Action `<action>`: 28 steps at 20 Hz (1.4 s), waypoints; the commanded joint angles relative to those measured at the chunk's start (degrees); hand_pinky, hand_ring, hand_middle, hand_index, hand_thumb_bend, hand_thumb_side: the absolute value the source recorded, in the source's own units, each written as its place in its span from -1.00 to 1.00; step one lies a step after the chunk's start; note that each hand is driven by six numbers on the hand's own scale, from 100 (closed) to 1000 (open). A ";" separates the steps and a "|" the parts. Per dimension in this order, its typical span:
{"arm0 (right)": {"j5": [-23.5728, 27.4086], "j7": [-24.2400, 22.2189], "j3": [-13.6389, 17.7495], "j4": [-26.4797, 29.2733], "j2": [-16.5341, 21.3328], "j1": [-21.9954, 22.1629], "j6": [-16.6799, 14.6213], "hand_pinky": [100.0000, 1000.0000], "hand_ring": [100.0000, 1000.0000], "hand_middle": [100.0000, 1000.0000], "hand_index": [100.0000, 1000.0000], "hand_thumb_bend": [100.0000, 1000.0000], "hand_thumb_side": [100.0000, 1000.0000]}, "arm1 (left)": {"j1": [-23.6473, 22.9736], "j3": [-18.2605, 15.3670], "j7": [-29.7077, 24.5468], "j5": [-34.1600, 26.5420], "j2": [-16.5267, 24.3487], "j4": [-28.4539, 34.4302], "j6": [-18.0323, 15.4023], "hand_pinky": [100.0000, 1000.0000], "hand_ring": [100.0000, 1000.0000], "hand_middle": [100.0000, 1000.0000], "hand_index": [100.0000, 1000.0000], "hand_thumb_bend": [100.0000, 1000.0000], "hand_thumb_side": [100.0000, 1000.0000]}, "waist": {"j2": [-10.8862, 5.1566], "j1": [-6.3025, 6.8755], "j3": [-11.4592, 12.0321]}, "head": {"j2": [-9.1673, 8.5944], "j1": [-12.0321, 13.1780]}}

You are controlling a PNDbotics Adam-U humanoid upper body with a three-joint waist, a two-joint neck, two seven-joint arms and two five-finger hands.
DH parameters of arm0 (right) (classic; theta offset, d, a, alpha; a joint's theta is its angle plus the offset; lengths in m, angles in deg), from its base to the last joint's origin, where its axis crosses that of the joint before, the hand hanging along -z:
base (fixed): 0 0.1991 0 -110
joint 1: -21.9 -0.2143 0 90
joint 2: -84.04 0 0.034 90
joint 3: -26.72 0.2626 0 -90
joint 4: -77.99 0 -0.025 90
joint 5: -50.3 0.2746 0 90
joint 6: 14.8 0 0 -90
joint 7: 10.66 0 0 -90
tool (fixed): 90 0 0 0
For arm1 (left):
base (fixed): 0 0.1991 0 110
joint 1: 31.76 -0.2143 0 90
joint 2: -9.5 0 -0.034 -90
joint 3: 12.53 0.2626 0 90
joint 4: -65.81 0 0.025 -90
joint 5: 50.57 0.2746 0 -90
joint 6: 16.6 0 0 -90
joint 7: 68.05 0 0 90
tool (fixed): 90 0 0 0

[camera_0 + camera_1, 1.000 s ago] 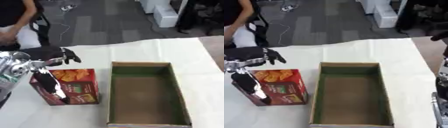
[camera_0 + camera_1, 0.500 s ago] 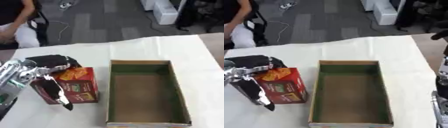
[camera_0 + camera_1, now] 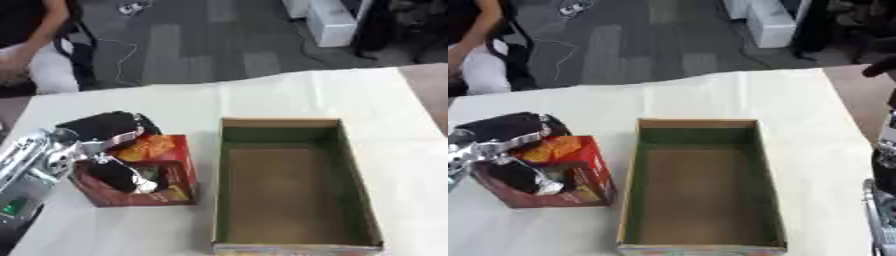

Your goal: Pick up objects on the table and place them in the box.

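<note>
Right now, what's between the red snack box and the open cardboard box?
Nothing but a narrow strip of bare white tablecloth. The left eye view shows the red snack box, held by the left robot hand, standing just apart from the cardboard box.

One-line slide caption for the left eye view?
Left hand with fingers curled round the red snack box beside the empty cardboard box.
</note>
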 commanded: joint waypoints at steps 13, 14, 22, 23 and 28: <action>0.45 -0.65 0.15 0.77 0.39 -0.48 0.82 -0.30 0.14 0.36 0.57 -1.00 0.71 | 3.30 -4.05 15.22 7.11 3.71 -0.60 0.09 -1.00 -1.00 -0.92 -0.61 -1.00 -1.00 | -1.39 0.00 0.43 | 0.50 0.44; 0.48 -0.72 0.14 0.77 0.42 -0.45 0.88 -0.29 0.14 0.36 0.57 -1.00 0.71 | 4.05 -4.43 15.47 7.04 4.32 -0.87 0.07 -1.00 -1.00 -0.91 -0.61 -1.00 -1.00 | -1.52 0.04 0.45 | 0.46 0.36; 0.66 -0.91 0.25 0.77 0.38 -0.28 1.45 -0.30 0.14 0.35 0.57 -1.00 0.71 | 7.83 -7.41 21.98 3.09 4.16 4.66 0.70 -1.00 -1.00 -0.96 -0.66 -1.00 -1.00 | -1.91 0.05 0.45 | 0.64 0.35; 0.67 -0.94 0.25 0.77 0.37 -0.27 1.52 -0.30 0.14 0.35 0.57 -1.00 0.72 | 7.98 -7.25 22.72 1.74 3.77 5.60 0.60 -1.00 -1.00 -0.96 -0.67 -1.00 -1.00 | -1.91 0.01 0.41 | 0.65 0.37; 0.69 -0.87 0.34 0.77 0.19 -0.23 1.84 -0.31 0.14 0.35 0.56 -1.00 0.72 | 8.52 -4.86 22.38 -5.54 2.68 9.42 -0.84 -1.00 -1.00 -1.00 -0.69 -1.00 -1.00 | -1.89 0.10 0.03 | 0.77 0.74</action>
